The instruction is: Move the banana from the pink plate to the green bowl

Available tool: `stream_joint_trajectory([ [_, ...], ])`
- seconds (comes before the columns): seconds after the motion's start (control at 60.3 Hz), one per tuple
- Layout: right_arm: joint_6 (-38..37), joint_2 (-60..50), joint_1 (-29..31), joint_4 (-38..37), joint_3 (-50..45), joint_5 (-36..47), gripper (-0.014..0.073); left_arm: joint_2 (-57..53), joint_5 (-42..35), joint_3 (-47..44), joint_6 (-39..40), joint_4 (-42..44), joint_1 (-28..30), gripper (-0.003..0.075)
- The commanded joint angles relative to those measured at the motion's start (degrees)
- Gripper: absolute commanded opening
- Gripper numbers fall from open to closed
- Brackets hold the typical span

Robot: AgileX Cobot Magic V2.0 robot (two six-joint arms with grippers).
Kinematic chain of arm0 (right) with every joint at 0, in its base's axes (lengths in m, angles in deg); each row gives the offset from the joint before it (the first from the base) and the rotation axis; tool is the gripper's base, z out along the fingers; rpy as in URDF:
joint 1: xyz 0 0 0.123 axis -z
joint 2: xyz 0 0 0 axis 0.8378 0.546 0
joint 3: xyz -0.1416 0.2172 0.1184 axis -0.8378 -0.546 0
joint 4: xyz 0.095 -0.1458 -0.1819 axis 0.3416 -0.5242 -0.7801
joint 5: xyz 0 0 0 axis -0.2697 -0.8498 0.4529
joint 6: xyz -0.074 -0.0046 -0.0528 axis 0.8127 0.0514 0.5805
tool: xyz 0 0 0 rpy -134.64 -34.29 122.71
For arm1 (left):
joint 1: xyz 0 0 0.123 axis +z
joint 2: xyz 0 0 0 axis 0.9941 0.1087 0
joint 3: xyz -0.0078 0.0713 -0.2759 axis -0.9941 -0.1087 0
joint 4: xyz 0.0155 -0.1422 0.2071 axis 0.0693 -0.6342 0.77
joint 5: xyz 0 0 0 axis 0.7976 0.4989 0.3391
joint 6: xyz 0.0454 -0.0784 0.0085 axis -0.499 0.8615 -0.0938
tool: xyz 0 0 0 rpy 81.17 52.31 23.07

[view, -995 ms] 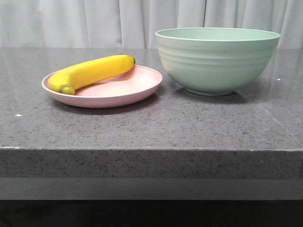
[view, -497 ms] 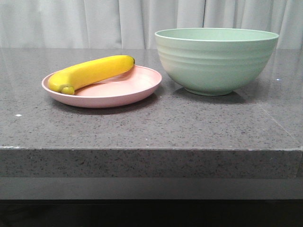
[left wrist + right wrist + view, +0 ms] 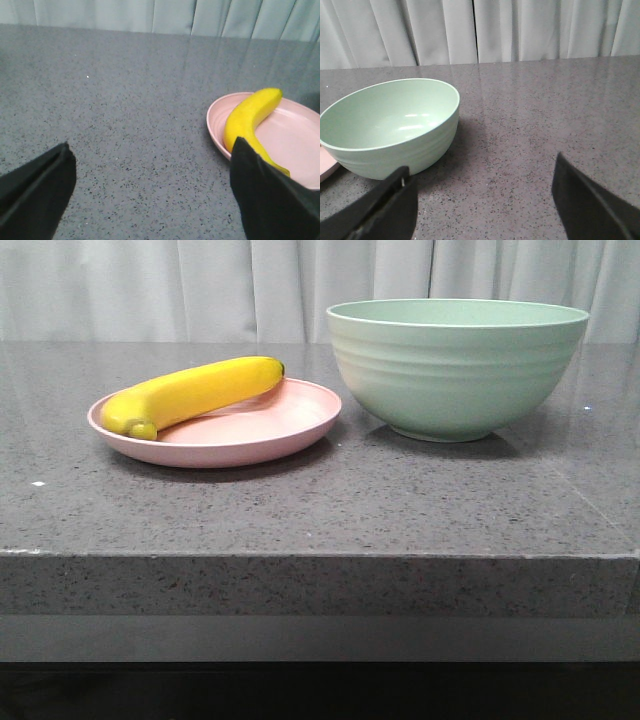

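Observation:
The yellow banana (image 3: 190, 393) lies across the back left of the pink plate (image 3: 250, 435), on the left of the grey table. The green bowl (image 3: 456, 365) stands to the plate's right and is empty, as the right wrist view (image 3: 385, 120) shows. Neither gripper shows in the front view. My left gripper (image 3: 150, 170) is open and empty over bare table, with the banana (image 3: 247, 120) and the plate (image 3: 295, 145) just beyond one finger. My right gripper (image 3: 482, 187) is open and empty beside the bowl.
The speckled grey table (image 3: 320, 510) has its front edge near the camera. A pale curtain (image 3: 200, 285) hangs behind the table.

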Motion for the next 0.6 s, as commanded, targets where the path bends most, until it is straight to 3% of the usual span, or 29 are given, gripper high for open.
stream_joint_trajectory([
  [0.0, 0.22, 0.87, 0.34, -0.41, 1.94, 4.60, 0.0580, 6.03, -0.93, 6.89, -1.77, -0.46, -1.70, 0.0617],
  [0.282, 0.22, 0.87, 0.34, -0.41, 1.94, 4.60, 0.0580, 30.76, 14.62, 31.20, -1.65, -0.46, -9.49, 0.0617],
  [0.58, 0.22, 0.87, 0.34, -0.41, 1.94, 4.60, 0.0580, 51.56, 29.59, 49.85, -1.65, -0.46, -14.51, 0.0617],
])
